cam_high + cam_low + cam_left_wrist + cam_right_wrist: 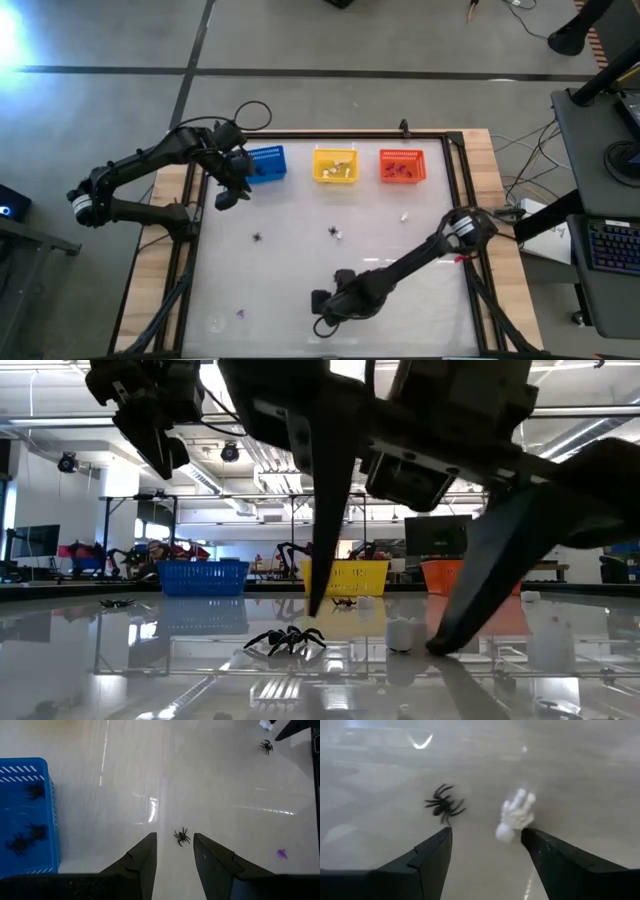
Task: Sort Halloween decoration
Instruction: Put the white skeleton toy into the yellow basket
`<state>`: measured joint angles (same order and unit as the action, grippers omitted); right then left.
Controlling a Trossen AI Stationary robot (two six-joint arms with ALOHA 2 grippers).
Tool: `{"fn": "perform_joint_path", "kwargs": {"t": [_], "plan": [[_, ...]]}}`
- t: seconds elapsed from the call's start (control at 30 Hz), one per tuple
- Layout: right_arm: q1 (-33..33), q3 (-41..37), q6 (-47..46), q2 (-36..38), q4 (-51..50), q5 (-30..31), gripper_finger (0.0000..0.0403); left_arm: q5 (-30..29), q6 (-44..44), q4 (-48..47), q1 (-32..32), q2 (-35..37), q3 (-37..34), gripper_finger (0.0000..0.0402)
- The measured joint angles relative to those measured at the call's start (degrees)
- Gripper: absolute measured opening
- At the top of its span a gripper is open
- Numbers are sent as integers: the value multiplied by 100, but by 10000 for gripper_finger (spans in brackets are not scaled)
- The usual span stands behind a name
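Sorting is standing partly done: the blue basket [266, 163] is already holding several black spiders, the yellow basket [335, 166] some whitish pieces, and the orange basket [402, 166] some purple ones, all three lined up along the far edge of the worktop [300, 270], probably so each colour gets its own bin. Loose pieces are lying on the open worktop: a black spider [258, 237] on the left side, a second black spider [332, 231] near the middle with a whitish skeleton hand [516, 817] just beside it, another whitish piece [404, 214] nearer the orange basket, and a purple piece [240, 313] close to the near left corner. The right pincer [322, 312] is sitting low near the near edge, fingers spread wide and gripping nothing; its wrist view is showing the skeleton hand and the middle spider ahead of the tips, so it is probably lining up on one of them, and which one cannot be told. The left pincer [232, 190] is hanging just beside the blue basket, fingers parted and empty, with the left spider showing between them in its wrist view; it is likely being aimed there as the next pick. Risk noted: spider and skeleton hand lying so close may be getting caught together.
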<state>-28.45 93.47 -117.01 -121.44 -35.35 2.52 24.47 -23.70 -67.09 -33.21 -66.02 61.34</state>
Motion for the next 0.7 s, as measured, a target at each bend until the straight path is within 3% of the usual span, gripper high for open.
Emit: {"fn": "perform_joint_path", "kwargs": {"t": [0.3,0.7], "plan": [[11,570,139,-298,-1196,-6,217,2,20,-22,2,0,0,111],[75,523,228,-306,-1238,-9,138,4,20,-28,2,0,0,111]]}}
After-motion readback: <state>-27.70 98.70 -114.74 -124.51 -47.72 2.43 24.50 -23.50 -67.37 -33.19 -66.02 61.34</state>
